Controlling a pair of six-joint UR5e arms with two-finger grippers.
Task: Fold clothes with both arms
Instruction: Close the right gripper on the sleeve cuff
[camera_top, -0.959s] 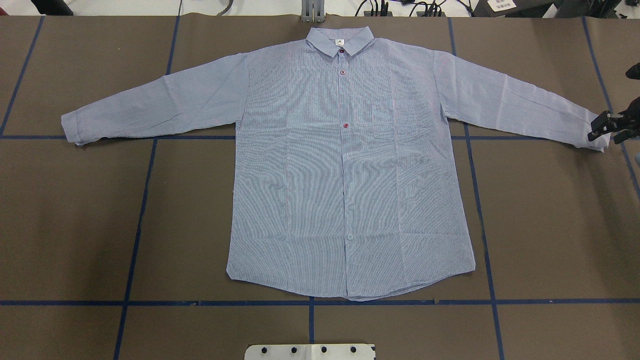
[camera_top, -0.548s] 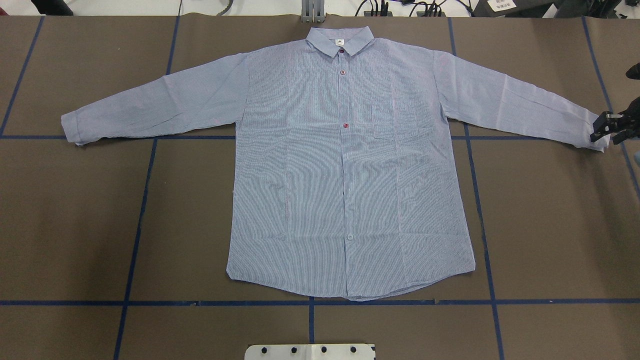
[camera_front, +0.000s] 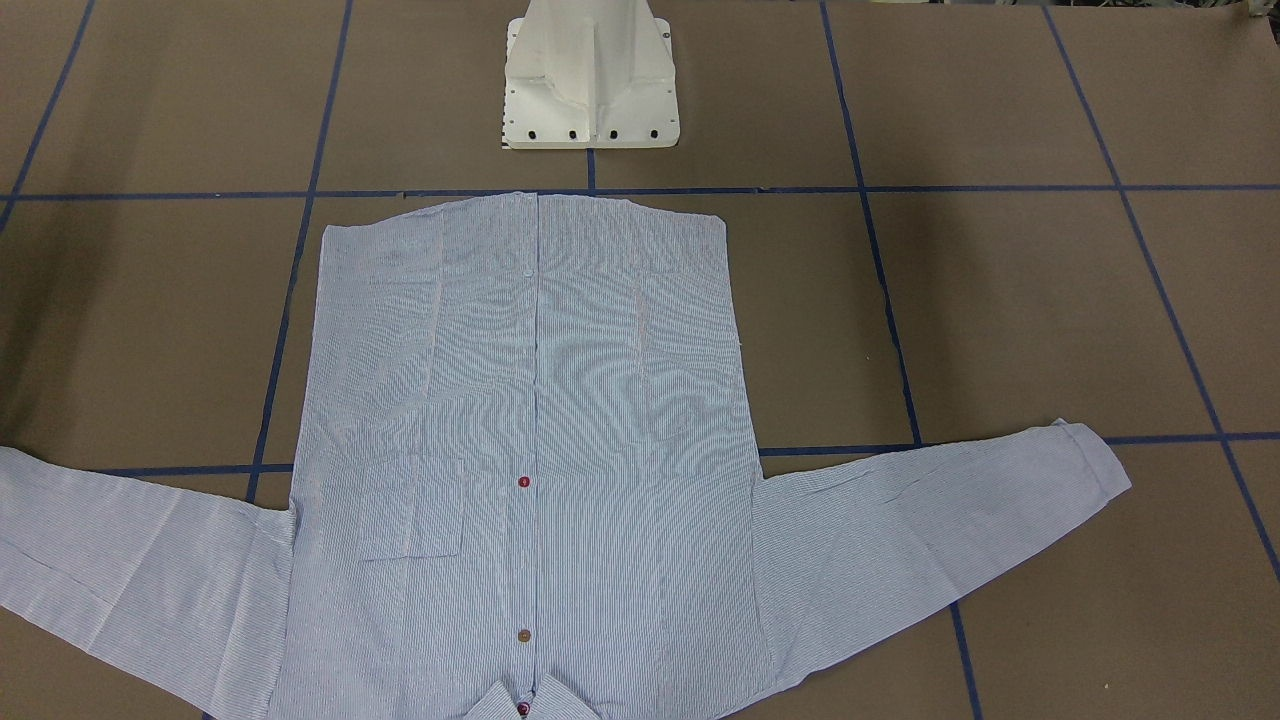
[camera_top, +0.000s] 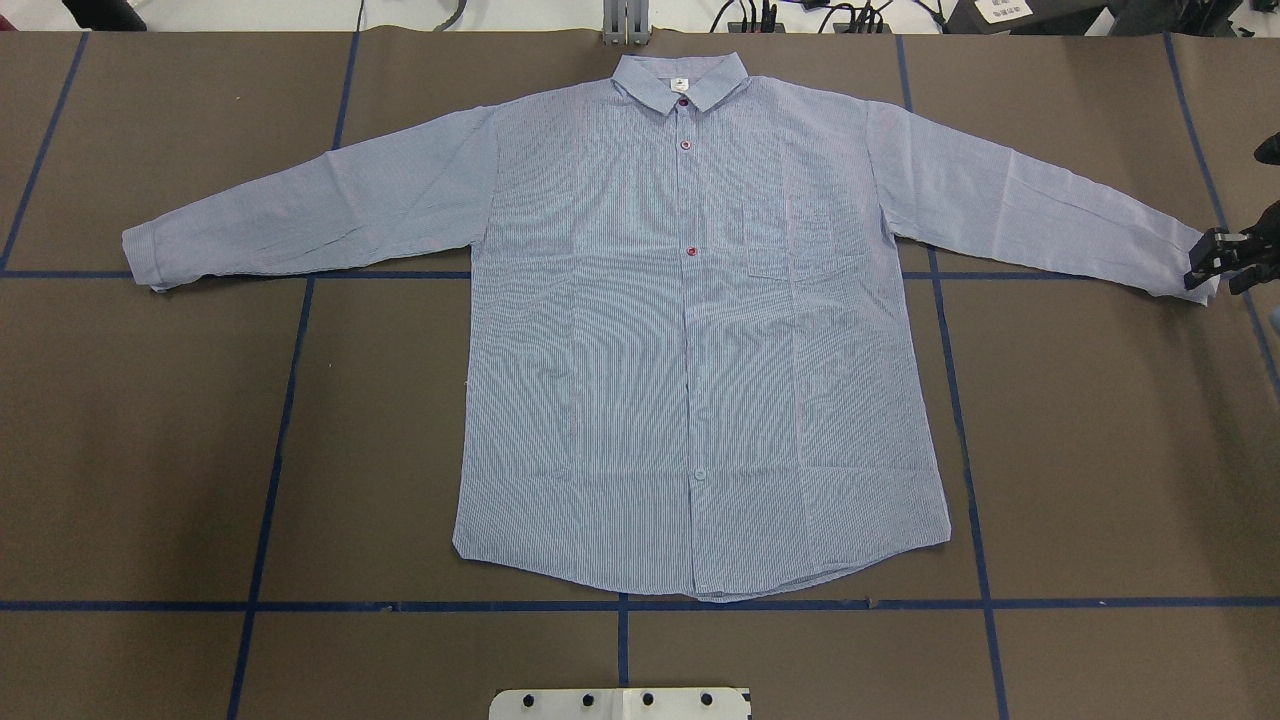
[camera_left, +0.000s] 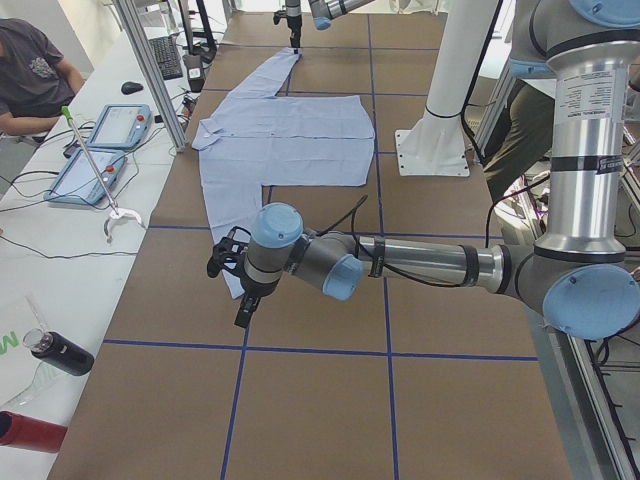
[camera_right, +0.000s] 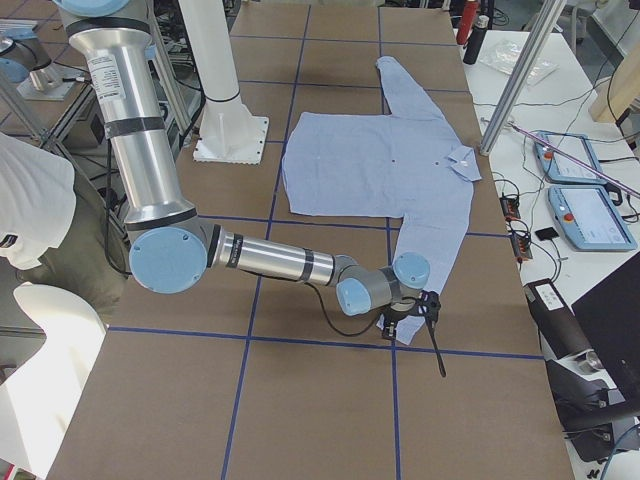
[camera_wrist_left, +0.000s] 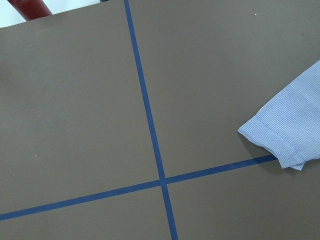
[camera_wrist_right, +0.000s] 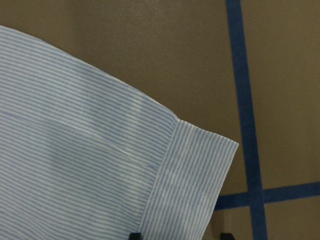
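Light blue-and-white finely striped long-sleeved button-up shirt lay flat and face up on the brown paper-covered table, which was marked into big squares by dark blue tape lines. The collar sat at the table edge far from the robot, the hem nearest the white pedestal base, and both sleeves were spread out to the sides. Small dark red buttons ran down the front, and the chest pocket was visible. The right gripper was at the end of the right sleeve, its black fingertips spread apart, with the striped right cuff lying between them. Contact with the cloth was not clear. The grey-and-silver right arm reached low across the table to get there. The left gripper hung just beside the left cuff, which lay across a tape line. This gripper showed only in the side view, and its fingers were wide apart. The left arm stretched out level over the paper. For the room: a white side bench held blue-rimmed tablet pendants, a black bottle and a red bottle, and a seated person in a dark top was at it.
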